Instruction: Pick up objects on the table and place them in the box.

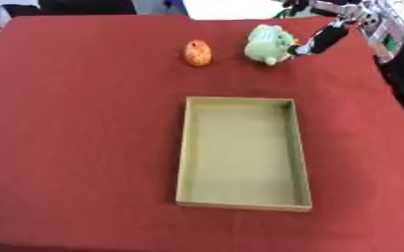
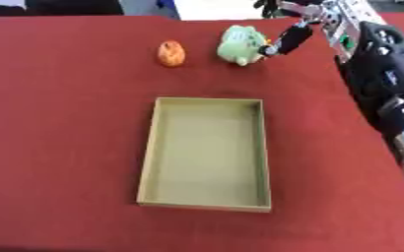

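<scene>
Soft, even overhead light — faint shadows, overall blur, washed-out glare at far edge.

Table cover point(image 1: 84, 147): red cloth, matt, faintly napped.
Box point(image 1: 182, 152): tan cardboard by the look of it, matt, smooth walls.
Far, green toy point(image 1: 268, 43): pale, soft-looking, matt.
Far, orange object point(image 1: 198, 52): smooth, slight sheen.
Right hand point(image 2: 287, 39): black, hard, glossy, plastic-like; silver metal-looking joints behind.

Black right hand point(image 2: 291, 38), silver-white joints, bulky black forearm casing with green marks
</scene>
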`<state>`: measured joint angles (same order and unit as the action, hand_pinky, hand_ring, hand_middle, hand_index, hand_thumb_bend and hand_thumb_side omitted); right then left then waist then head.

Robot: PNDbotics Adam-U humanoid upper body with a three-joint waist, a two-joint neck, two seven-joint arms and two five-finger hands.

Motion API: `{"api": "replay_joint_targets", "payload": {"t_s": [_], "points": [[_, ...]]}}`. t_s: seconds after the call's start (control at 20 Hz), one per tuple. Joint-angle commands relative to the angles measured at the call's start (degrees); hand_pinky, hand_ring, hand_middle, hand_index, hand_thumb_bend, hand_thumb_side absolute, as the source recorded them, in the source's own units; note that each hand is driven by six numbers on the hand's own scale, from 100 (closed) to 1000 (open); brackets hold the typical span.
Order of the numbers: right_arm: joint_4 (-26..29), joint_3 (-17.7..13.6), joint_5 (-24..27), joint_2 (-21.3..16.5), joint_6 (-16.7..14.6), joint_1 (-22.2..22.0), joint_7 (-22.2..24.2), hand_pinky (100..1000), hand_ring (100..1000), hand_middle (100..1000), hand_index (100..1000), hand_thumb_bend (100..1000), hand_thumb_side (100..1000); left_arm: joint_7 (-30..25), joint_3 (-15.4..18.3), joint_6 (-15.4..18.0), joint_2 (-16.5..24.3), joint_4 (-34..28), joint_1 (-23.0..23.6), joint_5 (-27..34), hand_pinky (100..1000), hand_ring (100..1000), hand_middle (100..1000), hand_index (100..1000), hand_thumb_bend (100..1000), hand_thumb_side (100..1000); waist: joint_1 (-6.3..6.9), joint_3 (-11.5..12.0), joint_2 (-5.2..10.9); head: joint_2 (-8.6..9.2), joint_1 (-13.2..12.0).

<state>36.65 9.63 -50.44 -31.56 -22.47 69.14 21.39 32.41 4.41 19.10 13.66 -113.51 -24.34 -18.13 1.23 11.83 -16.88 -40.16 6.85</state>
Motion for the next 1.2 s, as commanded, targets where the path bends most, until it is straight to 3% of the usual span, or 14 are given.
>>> {"api": "replay_joint_targets", "payload": {"t_s": [0.05,0.35,1.1,1.2], "points": [[1.7,0.3,1.5,-0.8,0.2,1.9,0.8,830,888,790,971,386,308,0.0,-0.1,0.0,0.9,-1.1,-1.0,0.1,807,668,633,815,190,507,-0.09,0.2,0.91,0.61,0.3],[1.8,0.5,2.9,-0.2,0.8,1.6,2.1,827,886,786,969,375,316,0.0,-0.2,0.1,0.7,-1.1,-1.4,0.2,807,667,633,815,188,509,-0.3,0.6,0.32,1.08,0.7],[1.0,-0.4,0.8,0.5,1.8,0.6,2.6,827,887,784,958,359,310,0.1,-0.3,0.1,-0.1,-1.1,-2.3,0.2,808,658,630,814,169,521,-0.37,2.7,-2.09,3.19,3.4],[0.8,-0.4,0.0,0.4,1.9,0.4,2.5,824,881,779,950,339,345,0.1,-0.4,0.1,-0.1,-1.1,-2.4,0.1,808,658,630,814,167,522,-0.43,2.8,-2.3,3.34,3.6]]}}
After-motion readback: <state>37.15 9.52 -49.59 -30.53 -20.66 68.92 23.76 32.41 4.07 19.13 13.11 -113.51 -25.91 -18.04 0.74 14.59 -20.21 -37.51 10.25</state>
